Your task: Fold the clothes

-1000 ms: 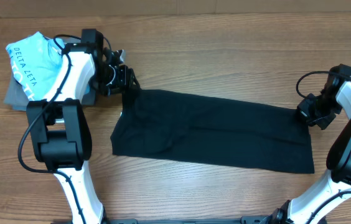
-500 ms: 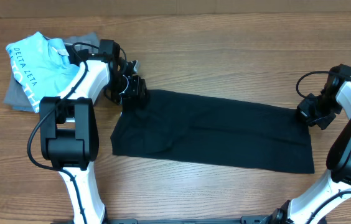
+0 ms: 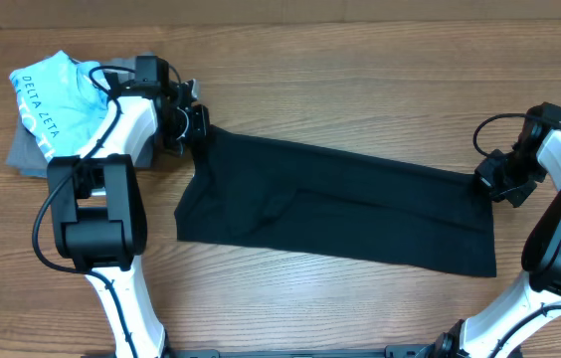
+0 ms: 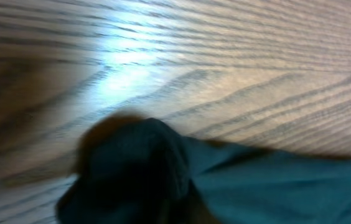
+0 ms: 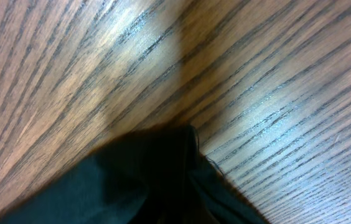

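Clothes (image 3: 340, 214) lie long and flat on the tabletop (image 3: 360, 89), one black piece. At its far right corner the right claw (image 3: 489, 184) is pinched shut on it. The left claw (image 3: 201, 134) seems pinched on the far left corner, but that view is blurry. Best to lift both corners together and lay them on the near edge.

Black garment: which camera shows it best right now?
Overhead. It alone shows the whole black garment, spread out across the table from end to end. The left wrist view shows only a bunched, blurred corner; the right wrist view shows only one corner's edge against the wood.
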